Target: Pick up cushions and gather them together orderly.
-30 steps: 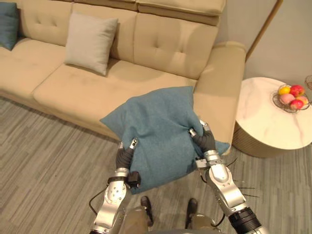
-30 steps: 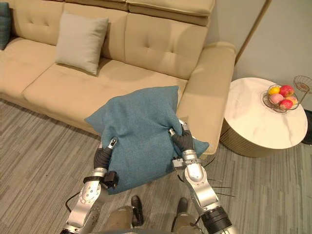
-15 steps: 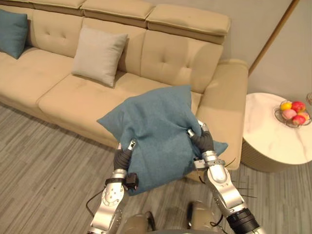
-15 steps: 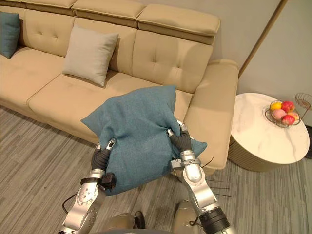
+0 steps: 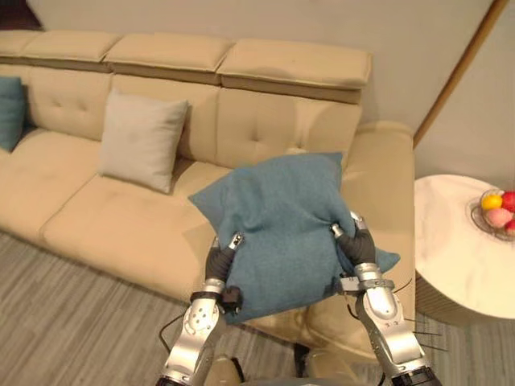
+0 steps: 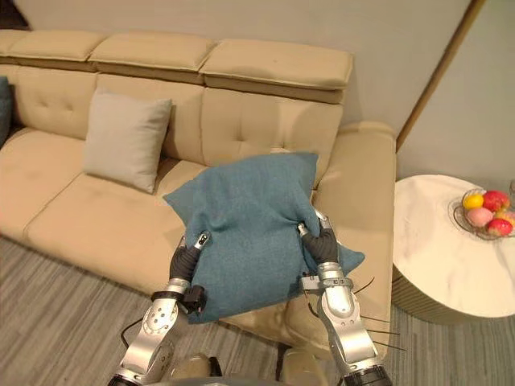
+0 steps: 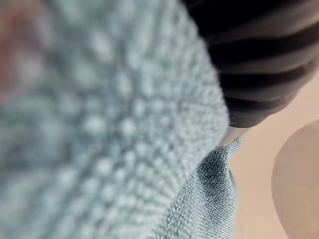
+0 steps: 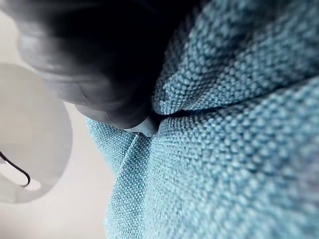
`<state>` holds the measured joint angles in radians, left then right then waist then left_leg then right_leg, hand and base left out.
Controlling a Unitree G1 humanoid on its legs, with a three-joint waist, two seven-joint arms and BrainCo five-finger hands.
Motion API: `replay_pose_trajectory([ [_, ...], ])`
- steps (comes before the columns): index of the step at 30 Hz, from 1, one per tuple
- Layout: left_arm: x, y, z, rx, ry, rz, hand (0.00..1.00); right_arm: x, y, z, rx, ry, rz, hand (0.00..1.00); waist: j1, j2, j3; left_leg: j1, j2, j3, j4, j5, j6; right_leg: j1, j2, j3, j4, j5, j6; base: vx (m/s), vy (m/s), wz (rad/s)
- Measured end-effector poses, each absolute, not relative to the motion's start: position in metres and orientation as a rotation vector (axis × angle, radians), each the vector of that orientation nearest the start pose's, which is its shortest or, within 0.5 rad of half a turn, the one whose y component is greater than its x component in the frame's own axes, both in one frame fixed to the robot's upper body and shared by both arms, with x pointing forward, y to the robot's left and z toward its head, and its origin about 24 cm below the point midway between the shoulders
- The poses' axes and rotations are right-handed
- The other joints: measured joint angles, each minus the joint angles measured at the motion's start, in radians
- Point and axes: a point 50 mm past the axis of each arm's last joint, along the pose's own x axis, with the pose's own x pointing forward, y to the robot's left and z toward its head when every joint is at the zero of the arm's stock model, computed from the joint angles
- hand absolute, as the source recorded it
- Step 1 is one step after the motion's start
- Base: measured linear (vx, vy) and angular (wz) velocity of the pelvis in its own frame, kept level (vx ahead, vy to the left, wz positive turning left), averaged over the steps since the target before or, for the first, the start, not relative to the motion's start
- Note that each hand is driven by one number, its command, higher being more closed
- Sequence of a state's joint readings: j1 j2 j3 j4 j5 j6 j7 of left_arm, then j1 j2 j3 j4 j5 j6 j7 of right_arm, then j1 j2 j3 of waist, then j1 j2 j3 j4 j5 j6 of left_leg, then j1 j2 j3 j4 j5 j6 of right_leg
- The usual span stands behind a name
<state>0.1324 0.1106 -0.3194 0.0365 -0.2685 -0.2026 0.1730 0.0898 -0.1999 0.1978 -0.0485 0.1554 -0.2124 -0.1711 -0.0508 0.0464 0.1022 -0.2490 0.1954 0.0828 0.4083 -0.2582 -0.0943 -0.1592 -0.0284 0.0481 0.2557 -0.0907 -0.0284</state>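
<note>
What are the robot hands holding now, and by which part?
The blue cushion, held up between both: the left robot hand pinches its lower left edge, the right robot hand grips its lower right edge.

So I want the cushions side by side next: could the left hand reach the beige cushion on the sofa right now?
Probably not. The left hand and right hand both grip the blue cushion, so it is busy, and the beige cushion leans against the sofa back, well off to its left.

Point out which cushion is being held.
The front teal cushion, pinched between left hand and right hand; the beige cushion and far teal cushion rest on the sofa.
</note>
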Motion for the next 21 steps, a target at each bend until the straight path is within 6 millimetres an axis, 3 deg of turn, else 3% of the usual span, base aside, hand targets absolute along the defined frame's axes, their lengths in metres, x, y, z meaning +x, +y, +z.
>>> replay_pose_trajectory([
  [1, 0.216, 0.113, 0.015, -0.193, 0.037, -0.069, 1.00, 0.231, -0.151, 0.047, 0.000, -0.135, 0.011, 1.00, 0.003, 0.001, -0.001, 0.005, -0.004, -0.018, -0.051, 0.014, -0.020, 0.000, -0.001, 0.016, 0.000, 0.000, 0.010, 0.13, 0.318, -0.88],
  [2, 0.216, 0.112, 0.014, -0.194, 0.041, -0.068, 1.00, 0.231, -0.151, 0.046, -0.003, -0.128, 0.009, 1.00, 0.009, 0.013, -0.002, 0.025, -0.002, -0.029, -0.136, 0.076, -0.026, 0.000, 0.007, 0.051, -0.004, 0.001, 0.033, 0.13, 0.364, -1.11],
  [3, 0.215, 0.111, 0.011, -0.197, 0.052, -0.065, 1.00, 0.232, -0.151, 0.044, -0.005, -0.120, 0.008, 1.00, 0.017, 0.029, -0.002, 0.048, 0.004, -0.026, -0.157, 0.194, -0.046, 0.011, 0.023, 0.095, -0.021, 0.003, 0.067, 0.16, 0.441, -1.26],
  [6, 0.214, 0.120, 0.006, -0.159, 0.073, -0.061, 1.00, 0.231, -0.143, 0.037, 0.033, -0.092, 0.000, 1.00, 0.010, -0.023, -0.011, 0.074, -0.040, 0.096, -0.133, 0.148, 0.013, 0.032, -0.042, 0.187, -0.110, 0.049, 0.131, 0.09, 0.342, -1.00],
  [7, 0.213, 0.121, 0.006, -0.154, 0.073, -0.060, 1.00, 0.231, -0.142, 0.037, 0.033, -0.092, 0.005, 1.00, 0.011, -0.028, -0.014, 0.078, -0.049, 0.134, -0.127, 0.140, 0.026, 0.031, -0.057, 0.206, -0.139, 0.070, 0.142, 0.03, 0.312, -0.92],
  [9, 0.213, 0.124, 0.005, -0.150, 0.075, -0.049, 1.00, 0.232, -0.137, 0.038, 0.037, -0.095, 0.021, 1.00, 0.014, -0.028, -0.014, 0.089, -0.054, 0.197, -0.122, 0.121, 0.042, 0.025, -0.072, 0.223, -0.180, 0.114, 0.144, 0.00, 0.257, -1.06],
  [11, 0.211, 0.133, 0.004, -0.146, 0.077, -0.014, 1.00, 0.236, -0.128, 0.039, 0.040, -0.100, 0.056, 1.00, 0.022, -0.029, -0.015, 0.098, -0.048, 0.290, -0.127, 0.108, 0.056, -0.015, -0.085, 0.125, -0.194, 0.155, 0.123, -0.01, 0.173, -1.26],
  [13, 0.211, 0.139, 0.004, -0.141, 0.075, 0.009, 1.00, 0.243, -0.121, 0.037, 0.040, -0.091, 0.073, 1.00, 0.029, -0.028, -0.014, 0.100, -0.044, 0.351, -0.138, 0.107, 0.058, -0.058, -0.104, -0.051, -0.187, 0.175, 0.096, -0.01, 0.077, -0.90],
  [16, 0.211, 0.139, 0.004, -0.125, 0.073, 0.012, 1.00, 0.244, -0.121, 0.036, 0.013, -0.089, 0.077, 1.00, 0.018, -0.027, -0.014, 0.106, -0.048, 0.350, -0.147, 0.112, 0.051, -0.058, -0.099, -0.048, -0.188, 0.179, 0.103, 0.02, 0.012, -0.13],
  [19, 0.218, 0.144, 0.010, -0.104, 0.039, 0.037, 1.00, 0.252, -0.113, 0.047, -0.007, -0.140, 0.101, 1.00, 0.020, -0.027, -0.009, 0.080, -0.044, 0.346, -0.145, 0.116, 0.045, -0.082, -0.096, -0.055, -0.189, 0.184, 0.103, -0.02, -0.013, 0.02],
  [21, 0.246, 0.149, 0.038, -0.087, -0.084, 0.079, 1.00, 0.276, -0.103, 0.076, -0.026, -0.253, 0.096, 1.00, 0.026, -0.028, 0.043, -0.001, -0.037, 0.328, -0.110, 0.116, 0.045, -0.134, -0.095, -0.071, -0.192, 0.208, 0.100, -0.13, -0.042, 0.17],
])
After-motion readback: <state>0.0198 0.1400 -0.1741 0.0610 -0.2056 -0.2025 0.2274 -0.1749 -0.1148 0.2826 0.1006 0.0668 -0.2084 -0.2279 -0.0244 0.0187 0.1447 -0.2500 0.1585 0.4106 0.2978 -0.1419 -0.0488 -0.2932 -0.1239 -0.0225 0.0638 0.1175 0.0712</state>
